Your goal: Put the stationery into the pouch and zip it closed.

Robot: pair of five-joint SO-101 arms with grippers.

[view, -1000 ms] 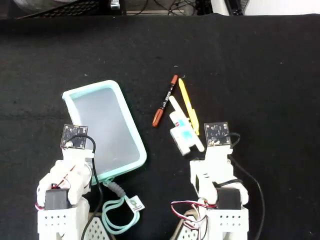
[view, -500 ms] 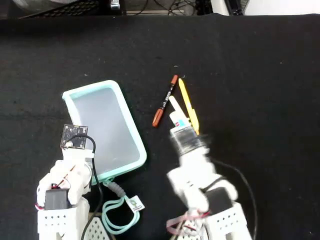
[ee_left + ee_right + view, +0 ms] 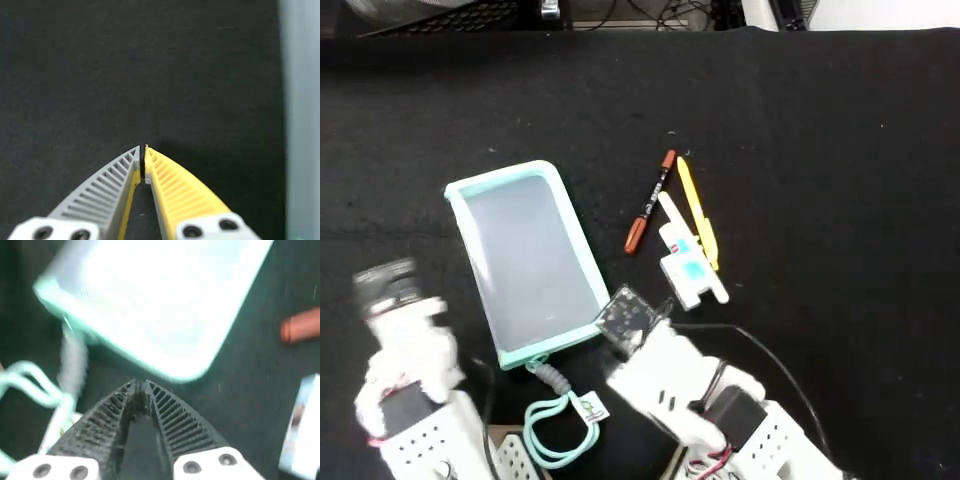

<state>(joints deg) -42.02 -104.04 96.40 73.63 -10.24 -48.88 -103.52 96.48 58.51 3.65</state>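
Pouch [image 3: 525,260], mint-rimmed, lay flat toward the near-left of the table [image 3: 820,150]. 3 stationery items sat outside it near the table's middle, close together: brown pen [image 3: 651,203], yellow pen [image 3: 696,212] and white-and-blue corrector [image 3: 686,265]. Right gripper [image 3: 140,389], fingers pressed together on nothing, hung over the pouch's near corner beside the looped strap [image 3: 558,425]; left gripper [image 3: 142,152], likewise closed and empty, sat over bare cloth by the near-left edge. Risk judged: closed fingers coming down would shove the light pouch across the cloth rather than catch its zip, and the right arm, close to the corrector, could scatter the stationery.
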